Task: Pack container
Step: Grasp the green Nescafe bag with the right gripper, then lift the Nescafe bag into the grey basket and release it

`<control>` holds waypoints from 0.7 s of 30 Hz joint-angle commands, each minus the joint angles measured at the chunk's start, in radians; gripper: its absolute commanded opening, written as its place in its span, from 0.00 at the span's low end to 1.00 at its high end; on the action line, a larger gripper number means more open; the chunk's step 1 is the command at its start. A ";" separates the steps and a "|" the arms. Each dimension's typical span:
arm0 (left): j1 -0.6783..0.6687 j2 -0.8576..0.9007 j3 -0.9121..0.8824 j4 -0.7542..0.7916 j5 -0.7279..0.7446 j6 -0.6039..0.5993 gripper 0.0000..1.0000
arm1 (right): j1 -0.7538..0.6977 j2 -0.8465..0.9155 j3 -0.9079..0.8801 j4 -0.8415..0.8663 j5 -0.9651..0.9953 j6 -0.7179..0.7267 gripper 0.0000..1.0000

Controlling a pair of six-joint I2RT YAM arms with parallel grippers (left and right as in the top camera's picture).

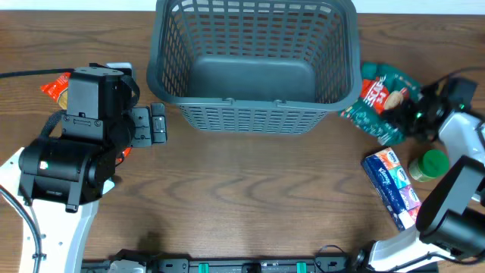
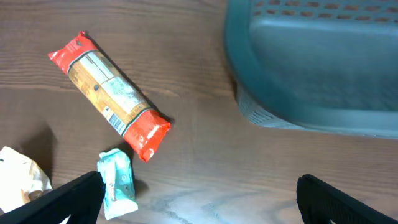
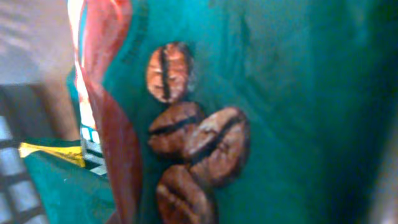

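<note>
green bag (image 3: pixel 280 93) crowds the right end effector (image 1: pixel 405 112), likely lined up for the basket (image 1: pixel 254 115), can't tell if it's clenched; left end effector (image 2: pixel 199 190) released.

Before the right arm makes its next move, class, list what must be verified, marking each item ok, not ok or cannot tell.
1. Container upright and empty inside: ok.
2. Right gripper at the coffee bag: ok.
3. Right gripper shut on the coffee bag: cannot tell.
4. Left gripper open, holding nothing: ok.
5. Left gripper outside the Container: ok.
</note>
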 commanded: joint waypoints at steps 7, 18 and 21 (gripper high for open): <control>-0.005 0.005 0.016 -0.003 -0.013 0.016 0.99 | 0.160 -0.225 0.467 -0.167 0.171 -0.155 0.01; -0.005 0.005 0.016 -0.004 -0.013 0.016 0.98 | 0.414 -0.269 0.654 -0.116 0.420 -0.276 0.01; -0.005 0.005 0.016 -0.004 -0.013 0.017 0.99 | 0.500 -0.264 0.654 -0.090 0.418 -0.406 0.01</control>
